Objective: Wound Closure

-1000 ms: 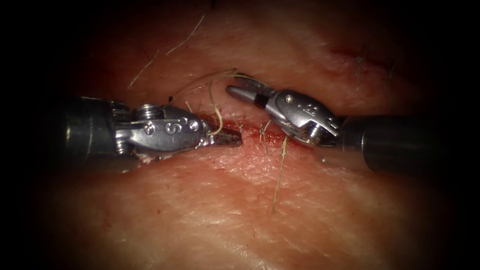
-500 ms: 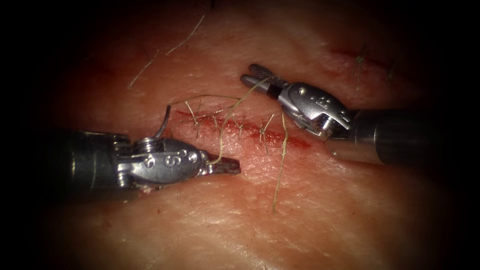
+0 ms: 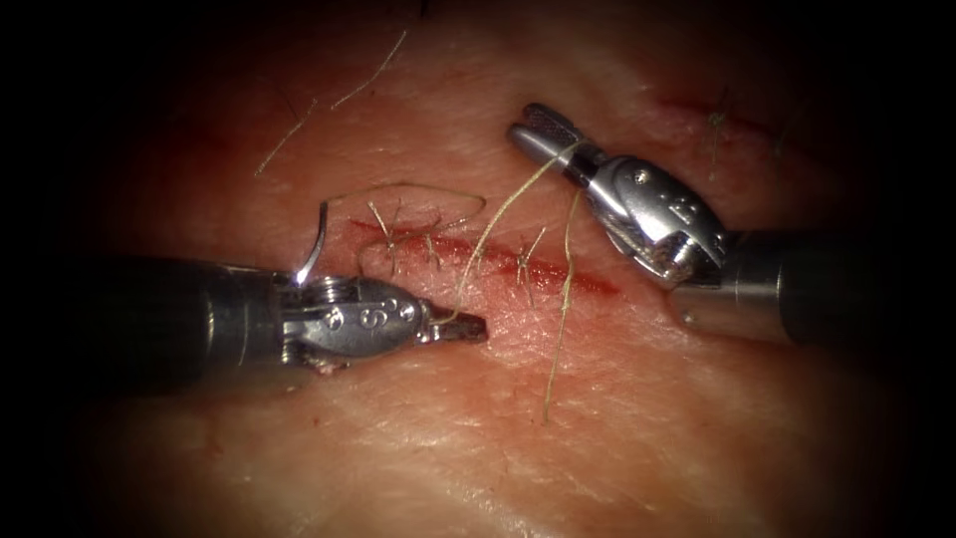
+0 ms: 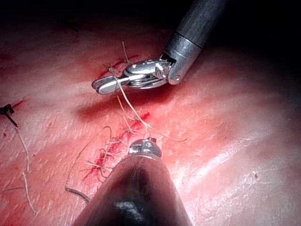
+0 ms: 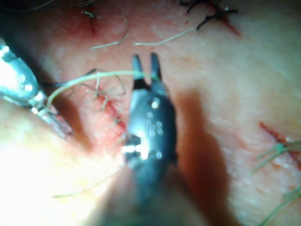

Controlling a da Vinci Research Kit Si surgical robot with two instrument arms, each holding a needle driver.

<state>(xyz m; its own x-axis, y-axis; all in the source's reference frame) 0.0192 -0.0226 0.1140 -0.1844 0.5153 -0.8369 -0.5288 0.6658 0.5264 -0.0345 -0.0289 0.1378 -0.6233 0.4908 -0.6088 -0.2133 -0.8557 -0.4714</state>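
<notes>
Endoscope view: the left gripper (image 3: 466,328) is clamped on the thread (image 3: 501,212), just below the cut (image 3: 498,261) in the tissue (image 3: 597,418). The thread rises to the right gripper (image 3: 538,125), narrowly parted above the cut. The needle (image 3: 316,244) lies free at the cut's left end.

Left wrist view: the right gripper (image 4: 107,85) has the thread (image 4: 131,110) running across it.

Right wrist view: the right gripper (image 5: 145,66) stands slightly parted, the thread (image 5: 101,75) across its jaws.

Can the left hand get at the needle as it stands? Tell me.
Probably not at once: the left hand is shut on the thread, and the needle lies free on the tissue, behind that hand's wrist, left of the cut. The right hand stands open.
</notes>
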